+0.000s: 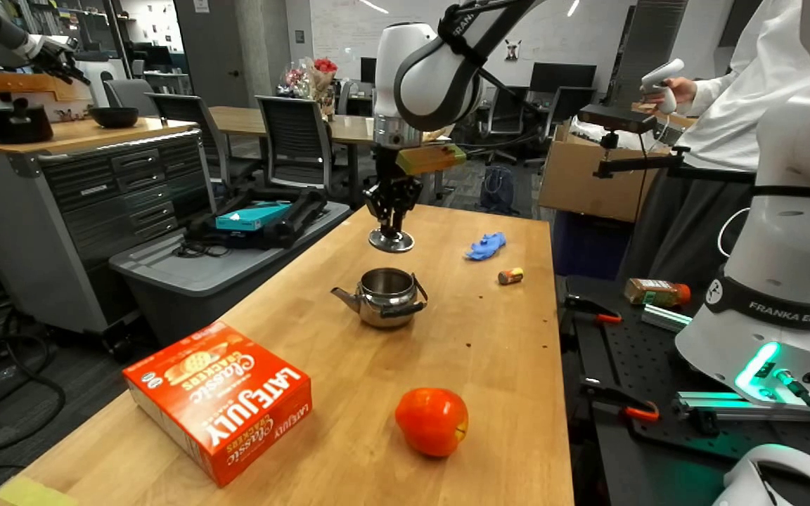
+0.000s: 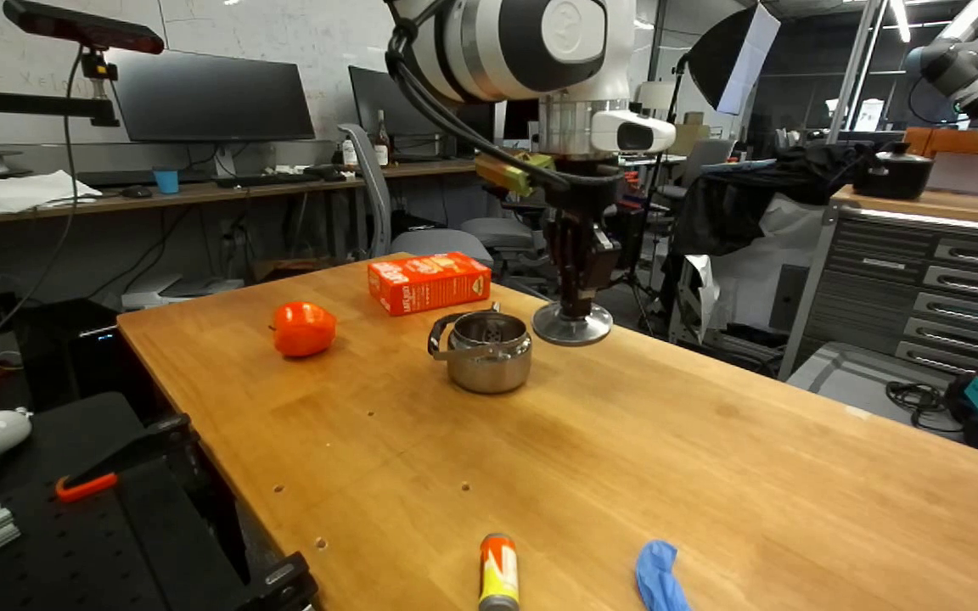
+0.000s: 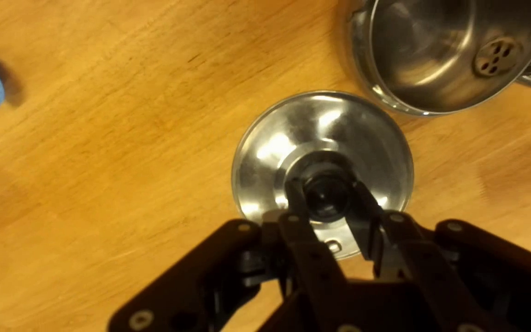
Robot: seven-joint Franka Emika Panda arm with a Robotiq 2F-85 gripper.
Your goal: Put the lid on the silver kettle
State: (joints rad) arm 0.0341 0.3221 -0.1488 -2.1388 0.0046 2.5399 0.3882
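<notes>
The silver kettle [image 1: 385,313] stands upright and open on the wooden table, its handle folded down to one side. It also shows in an exterior view [image 2: 489,369] and at the top right of the wrist view [image 3: 424,69]. The lid [image 1: 391,242] is a shiny disc with a black knob. It hangs roughly level above the table, beside the kettle and not over its opening; it shows too in the other views [image 2: 572,326] [image 3: 321,122]. My gripper [image 3: 326,189] is shut on the lid's knob, pointing down; it shows in both exterior views [image 1: 392,225] [image 2: 576,299].
A red cracker box [image 1: 219,400] and a red-orange tomato [image 1: 433,422] lie on the table. A blue glove [image 1: 486,246] and a small orange-and-yellow cylinder [image 1: 510,276] lie elsewhere on it. A grey bin [image 1: 229,263] stands beside the table edge.
</notes>
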